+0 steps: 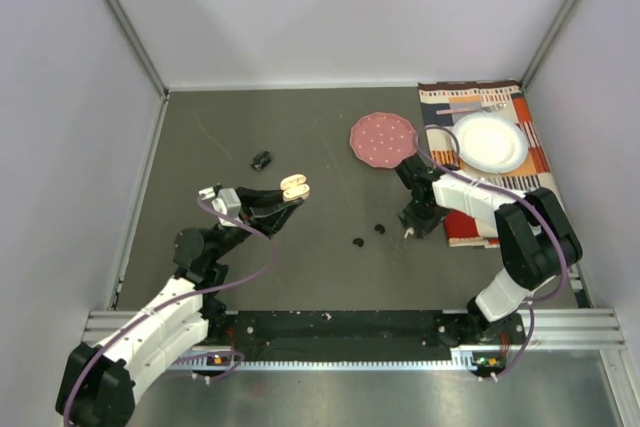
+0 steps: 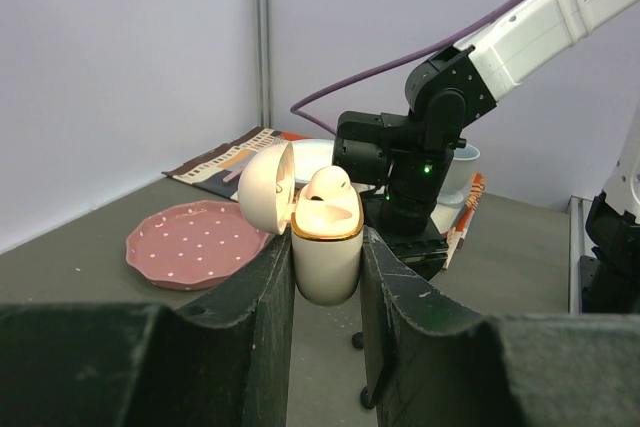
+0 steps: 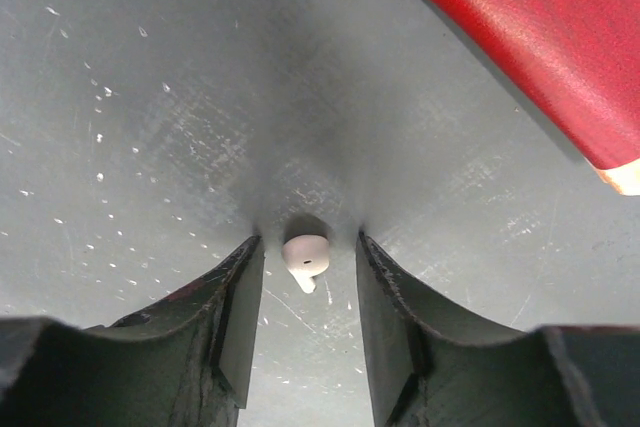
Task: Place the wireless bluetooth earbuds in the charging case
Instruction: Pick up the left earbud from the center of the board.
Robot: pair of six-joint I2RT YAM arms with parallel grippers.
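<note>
Toward the far right of the table (image 1: 300,127) lies the pink disc (image 1: 382,139), and every place below is told from it.

On its near-left side, well apart from it, the left gripper (image 1: 286,199) is pressed together on the charging case (image 2: 326,247). It pinches the lower body from both sides and holds it upright above the table, with the lid (image 2: 265,192) open. A pale round shape rises above the rim of the case; it may be one earbud already seated, but I cannot tell for sure.

On the near side of the disc, a little to the right, the right gripper (image 1: 409,230) points down at the table with its jaws spread. Its fingers (image 3: 240,297) stand on either side of a white earbud (image 3: 306,257), and neither touches it. This earbud lies on the bare table near the edge of the red mat (image 3: 540,37). Its round head is away from the wrist and its short stem points toward it, so the long axis runs along the gap between the fingers, not across it.

I judge that the coming move is a squeeze on the two sides of the head. The right arm is clearly the nearer one, and the case waits to its left.

Two black earbuds (image 1: 358,242) lie also on the near side of the disc, between the case and the right gripper.
</note>
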